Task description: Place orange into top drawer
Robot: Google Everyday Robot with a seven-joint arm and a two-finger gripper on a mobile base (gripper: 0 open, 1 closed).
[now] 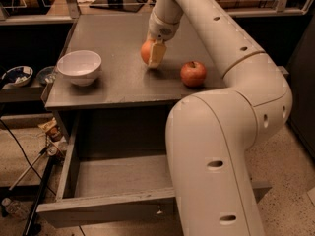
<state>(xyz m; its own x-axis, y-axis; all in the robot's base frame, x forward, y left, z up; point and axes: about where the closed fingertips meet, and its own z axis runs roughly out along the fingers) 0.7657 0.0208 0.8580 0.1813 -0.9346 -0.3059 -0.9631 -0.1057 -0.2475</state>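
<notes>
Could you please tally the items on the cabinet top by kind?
Bowls: 1, the white bowl
Oranges: 1, the orange, with the gripper at it
Apples: 1, the red apple
Total: 3
</notes>
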